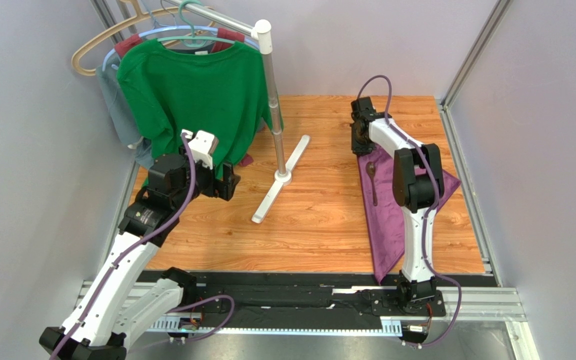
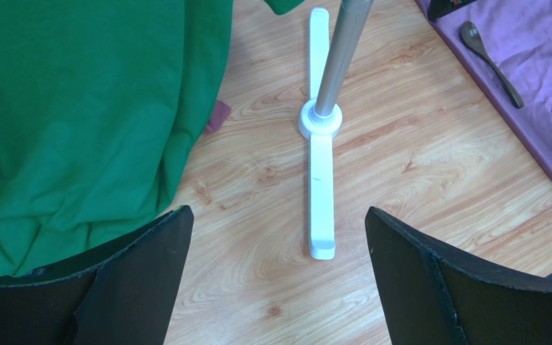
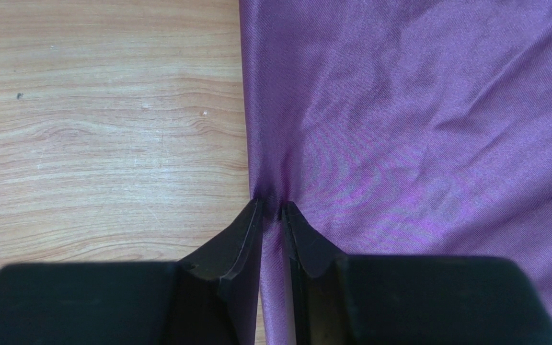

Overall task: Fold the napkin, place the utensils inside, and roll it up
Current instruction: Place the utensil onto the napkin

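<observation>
we see our right gripper pinching the napkin at its edge; our left gripper gapes wide beside the green shirt

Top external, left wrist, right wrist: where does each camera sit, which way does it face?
Top external: above and behind the arms, looking down on the table; both arms show.
Left wrist: on the raised left arm, looking down at the rack base; open left pincer frames it.
Right wrist: low over the table, looking along the right pincer, shut on the napkin edge.
Shared: top and left wrist both show the spoon on the napkin.
</observation>
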You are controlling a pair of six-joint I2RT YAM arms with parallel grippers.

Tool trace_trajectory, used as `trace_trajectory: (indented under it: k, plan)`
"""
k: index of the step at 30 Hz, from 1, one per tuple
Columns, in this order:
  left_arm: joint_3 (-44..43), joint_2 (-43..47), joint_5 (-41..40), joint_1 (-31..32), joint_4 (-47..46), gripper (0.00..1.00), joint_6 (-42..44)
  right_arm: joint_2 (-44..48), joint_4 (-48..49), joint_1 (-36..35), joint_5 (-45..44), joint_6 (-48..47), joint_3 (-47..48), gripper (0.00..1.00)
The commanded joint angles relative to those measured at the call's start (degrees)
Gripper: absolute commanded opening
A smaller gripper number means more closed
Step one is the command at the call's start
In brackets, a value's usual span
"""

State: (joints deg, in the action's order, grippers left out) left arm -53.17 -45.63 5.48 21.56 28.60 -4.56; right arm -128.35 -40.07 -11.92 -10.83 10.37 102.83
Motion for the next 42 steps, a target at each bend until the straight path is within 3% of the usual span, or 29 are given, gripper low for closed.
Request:
trace_trajectory:
  k: [1,26,42]
  plan:
    - [0.0,0.1,0.3,-0.4,-0.7,0.99,0.9,0.2,1.1,0.1,0.5,-0.6,1.8,0.19]
    - [0.0,0.4,0.8,-0.5,-0.6,0.99,0.8,3.6,1.3,-0.6,2.0,-0.4,0.8,0.21]
    - [0.0,0.6,0.8,-0.5,-0.6,0.99,0.7,1.1,0.2,-0.6,-0.2,-1.0,1.4,0.22]
